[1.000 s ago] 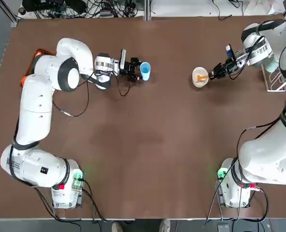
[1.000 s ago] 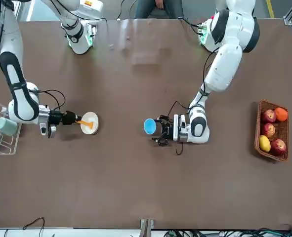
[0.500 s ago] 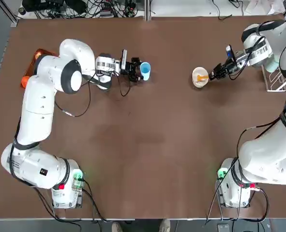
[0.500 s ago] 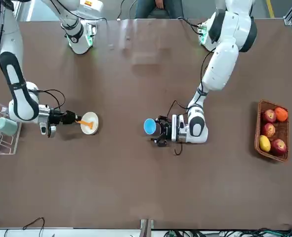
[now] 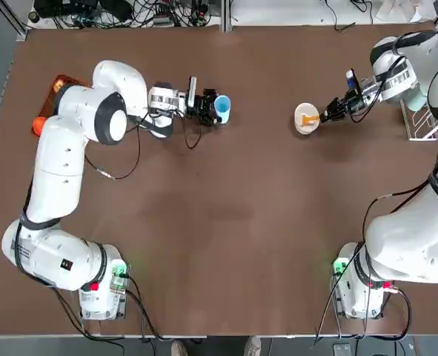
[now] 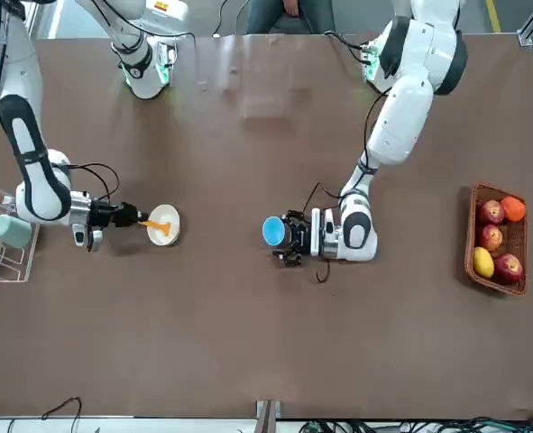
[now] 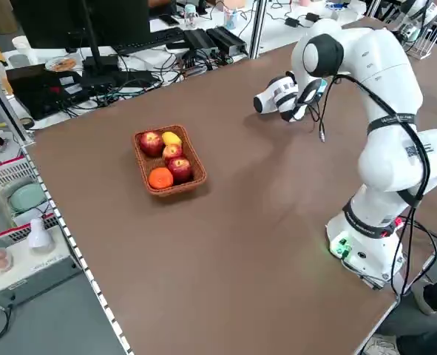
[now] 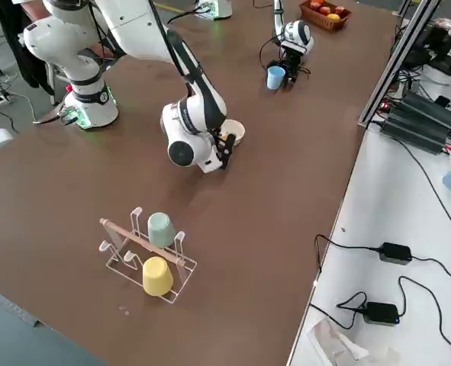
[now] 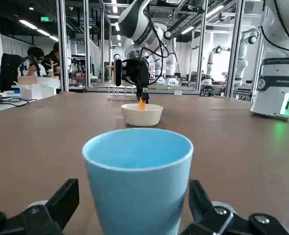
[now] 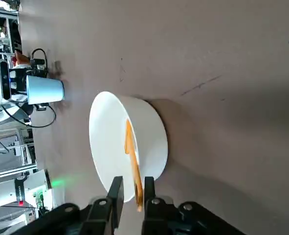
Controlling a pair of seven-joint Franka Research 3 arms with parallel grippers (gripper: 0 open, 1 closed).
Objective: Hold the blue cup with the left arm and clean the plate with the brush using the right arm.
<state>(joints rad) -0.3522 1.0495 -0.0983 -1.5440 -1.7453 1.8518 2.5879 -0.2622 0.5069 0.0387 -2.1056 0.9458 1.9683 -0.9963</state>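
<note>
The blue cup point(image 5: 222, 109) stands upright on the brown table. My left gripper point(image 5: 214, 108) lies level with the table and is open, one finger on each side of the cup point(image 9: 137, 181), with a small gap on both sides. The cream plate point(image 5: 301, 126) sits farther to the right. The orange brush point(image 10: 130, 147) leans inside the plate point(image 10: 154, 142), its handle end over the rim. My right gripper point(image 10: 133, 188) is open only narrowly around that handle end; one finger is close against it and a slim gap shows at the other.
A wire rack point(image 8: 145, 252) holding a pale green cup point(image 8: 161, 226) and a yellow cup point(image 8: 157, 276) stands at the table's right edge, to the right of the right gripper. A basket of fruit point(image 6: 496, 239) sits at the far left edge. People are in the background of the left wrist view.
My left gripper has slid toward the blue cup, so its fingers now reach alongside it. The right gripper, plate and brush stay where they were.
</note>
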